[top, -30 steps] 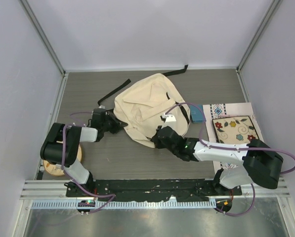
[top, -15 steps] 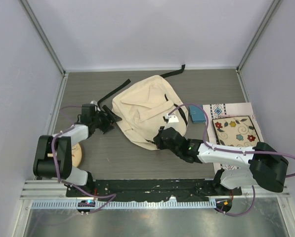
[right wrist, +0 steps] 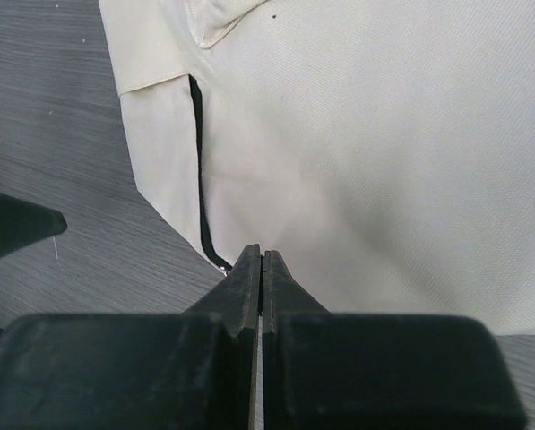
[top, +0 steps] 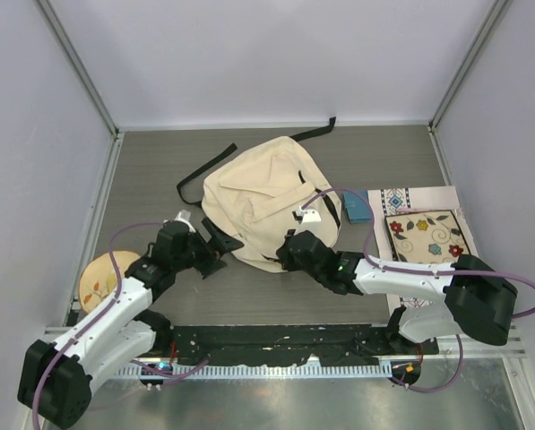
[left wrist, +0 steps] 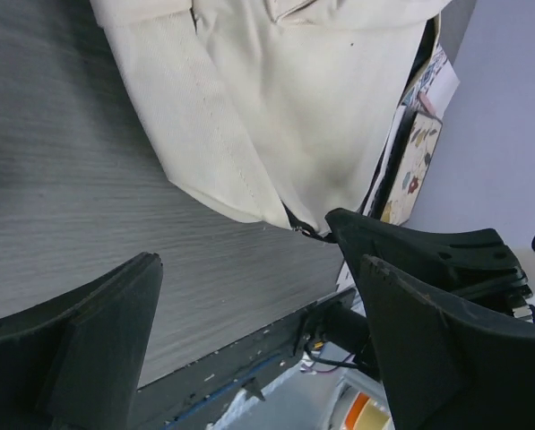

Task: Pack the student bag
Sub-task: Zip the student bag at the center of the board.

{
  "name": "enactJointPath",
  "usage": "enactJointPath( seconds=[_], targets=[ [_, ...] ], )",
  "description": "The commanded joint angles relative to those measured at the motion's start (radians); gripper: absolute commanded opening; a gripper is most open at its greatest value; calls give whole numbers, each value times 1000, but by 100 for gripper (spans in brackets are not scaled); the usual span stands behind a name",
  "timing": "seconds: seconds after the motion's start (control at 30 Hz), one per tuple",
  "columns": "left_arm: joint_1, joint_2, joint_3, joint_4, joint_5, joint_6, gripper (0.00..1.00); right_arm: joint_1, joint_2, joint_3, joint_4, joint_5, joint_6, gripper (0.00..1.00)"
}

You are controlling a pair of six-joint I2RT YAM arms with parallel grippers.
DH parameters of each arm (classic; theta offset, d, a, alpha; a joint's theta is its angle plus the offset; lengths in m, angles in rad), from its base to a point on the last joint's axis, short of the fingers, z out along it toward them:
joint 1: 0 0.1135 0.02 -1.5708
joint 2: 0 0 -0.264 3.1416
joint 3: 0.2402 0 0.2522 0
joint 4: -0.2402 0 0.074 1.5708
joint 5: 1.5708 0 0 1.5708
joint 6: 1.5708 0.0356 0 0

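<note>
- While the bag [top: 263, 202] lies flat in the middle of the grey tabletop [top: 383, 152], cream-coloured with black straps [top: 204, 170] trailing off its far side, both arms reach toward its near edge.
- The left end effector [top: 219, 254] sits just beside the bag's near-left corner with its jaws spread wide and nothing between them. It is not touching the fabric.
- From the left wrist, the left end effector [left wrist: 258, 269] frames only bare tabletop, with the bag's hem lying beyond.
- The right end effector [top: 288, 251] is at the bag's near edge with its jaws pressed together.
- From the right wrist, its tips [right wrist: 261, 262] meet the hem just beside the lower end of a black zipper [right wrist: 198, 161]. I cannot tell whether they pinch fabric or a pull.
- Just to the right of the bag lies a teal block [top: 357, 206].
- Farther right of the bag, a flowered panel [top: 424, 235] rests on a white patterned sheet [top: 397, 197].
- Well to the near-left of the bag is a round wooden disc [top: 101, 279], beside the left arm.
</note>
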Motion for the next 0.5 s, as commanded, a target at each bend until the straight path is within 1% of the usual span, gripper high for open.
enactJointPath(
  seconds=[0.0, 0.07, 0.2, 0.23, 0.33, 0.47],
  targets=[
    [-83, -40, -17, 25, -125, -214, 95, 5, -11, 36, 53, 8, -6, 1],
    [-104, -12, -7, 39, -134, -218, 94, 7, -12, 32, 59, 5, -4, 1],
    [-127, 124, 35, 163, -93, -238, 89, 11, -22, 29, 63, 5, -2, 1],
    [-135, 182, 51, 174, -87, -237, 87, 11, -25, 27, 63, 5, -1, 1],
    [-155, 293, 109, 200, -73, -231, 84, 16, -29, 25, 63, 7, -2, 1],
    [-161, 380, 149, 257, -65, -226, 80, 24, -28, 25, 65, 8, -1, 1]
  ],
)
